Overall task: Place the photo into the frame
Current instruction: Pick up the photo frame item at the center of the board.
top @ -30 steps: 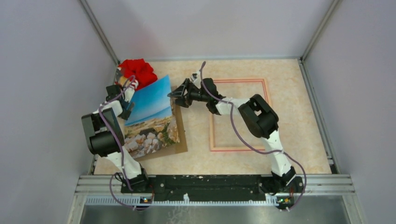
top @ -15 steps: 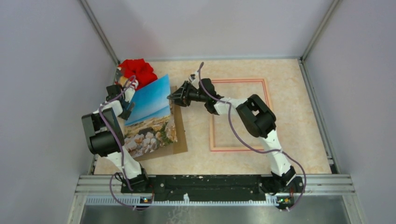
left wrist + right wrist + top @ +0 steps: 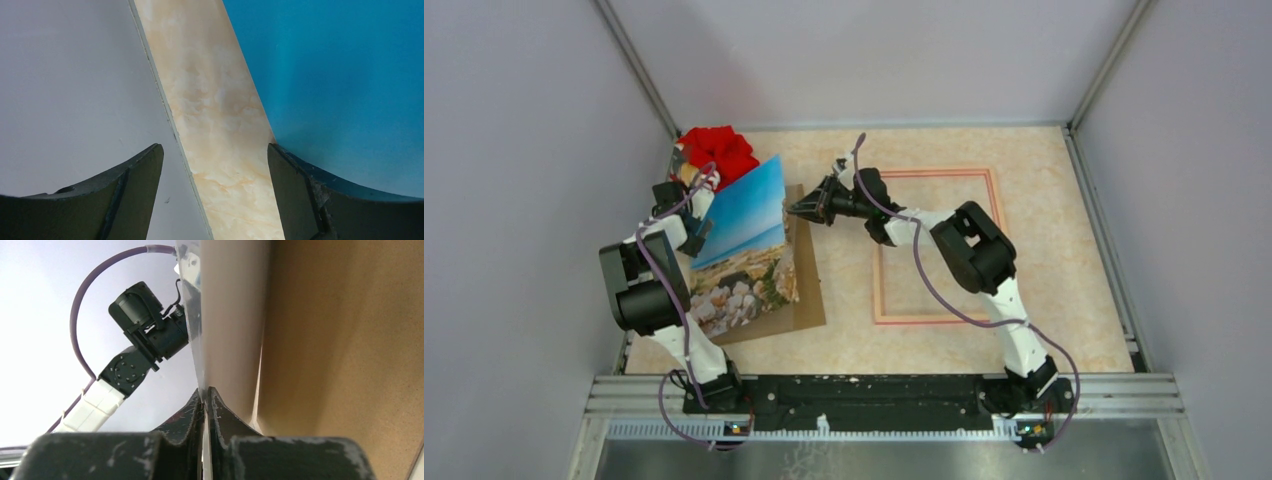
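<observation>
Top external view showed one brown rectangular backing board point(image 3: 809, 300) flat on the tabletop point(image 3: 1044, 200). One sea-and-sky photo print point(image 3: 744, 240) tilted above it. The outstretched right arm's fingers point(image 3: 192, 410) pinched its edge, the left arm's fingers point(image 3: 135, 175) stood apart beside it, and one thin pink frame point(image 3: 904, 320) lay rightward.

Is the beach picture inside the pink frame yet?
No, the photo sits tilted above the brown board, well left of the empty frame.

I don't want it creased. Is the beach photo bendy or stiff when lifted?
Probably bendy: the photo looks sheet-thin edge-on in the right wrist view. Likely light, since the right gripper's jaws hold one edge up with a small pinch. It may crease if tugged.
</observation>
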Robot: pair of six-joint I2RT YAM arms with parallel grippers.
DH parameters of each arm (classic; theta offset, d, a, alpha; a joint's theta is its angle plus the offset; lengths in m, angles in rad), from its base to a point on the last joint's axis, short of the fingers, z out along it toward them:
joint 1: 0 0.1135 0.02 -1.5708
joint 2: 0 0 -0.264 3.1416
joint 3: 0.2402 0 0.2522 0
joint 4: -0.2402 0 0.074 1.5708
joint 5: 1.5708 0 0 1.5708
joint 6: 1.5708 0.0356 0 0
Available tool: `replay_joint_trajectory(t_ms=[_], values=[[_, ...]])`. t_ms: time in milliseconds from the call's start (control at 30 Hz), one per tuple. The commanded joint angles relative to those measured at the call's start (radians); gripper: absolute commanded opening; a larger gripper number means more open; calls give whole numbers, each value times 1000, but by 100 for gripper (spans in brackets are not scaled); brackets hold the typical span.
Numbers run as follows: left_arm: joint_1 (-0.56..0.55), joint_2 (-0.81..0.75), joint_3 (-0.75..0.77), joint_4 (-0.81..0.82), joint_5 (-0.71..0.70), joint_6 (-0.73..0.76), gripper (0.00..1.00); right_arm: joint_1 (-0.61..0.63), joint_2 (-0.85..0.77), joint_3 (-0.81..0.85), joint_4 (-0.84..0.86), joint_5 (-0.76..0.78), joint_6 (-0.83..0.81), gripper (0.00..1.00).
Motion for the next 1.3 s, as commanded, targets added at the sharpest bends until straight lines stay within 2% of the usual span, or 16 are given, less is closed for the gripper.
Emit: replay_joint_trajectory(t_ms=[0, 167, 433, 667, 733, 800, 900, 967, 1067, 1267], values=[[-20, 53, -49, -140, 103, -25, 84, -4, -23, 7, 50, 4, 4, 0], [-19, 43, -25, -172, 127, -33, 85, -30, -90, -23, -50, 12, -88, 0], [-35, 31, -25, -181, 134, -40, 84, -87, -293, 11, -582, 130, -511, 0], [-45, 19, 2, -212, 133, -45, 85, -141, -411, 76, -849, 228, -691, 0], [-45, 10, 39, -256, 147, -52, 87, -161, -445, 113, -943, 261, -740, 0], [-45, -1, 94, -324, 175, -56, 93, -177, -481, 154, -1023, 293, -796, 0], [-45, -19, 213, -464, 270, -67, 99, -190, -537, 216, -1137, 361, -873, 0], [-49, -30, 290, -556, 333, -64, 99, -193, -564, 263, -1199, 405, -915, 0], [-86, -43, 384, -644, 378, -71, 99, -192, -589, 325, -1264, 445, -960, 0], [-262, -110, 379, -670, 363, -95, 99, -193, -601, 488, -1389, 521, -1024, 0]])
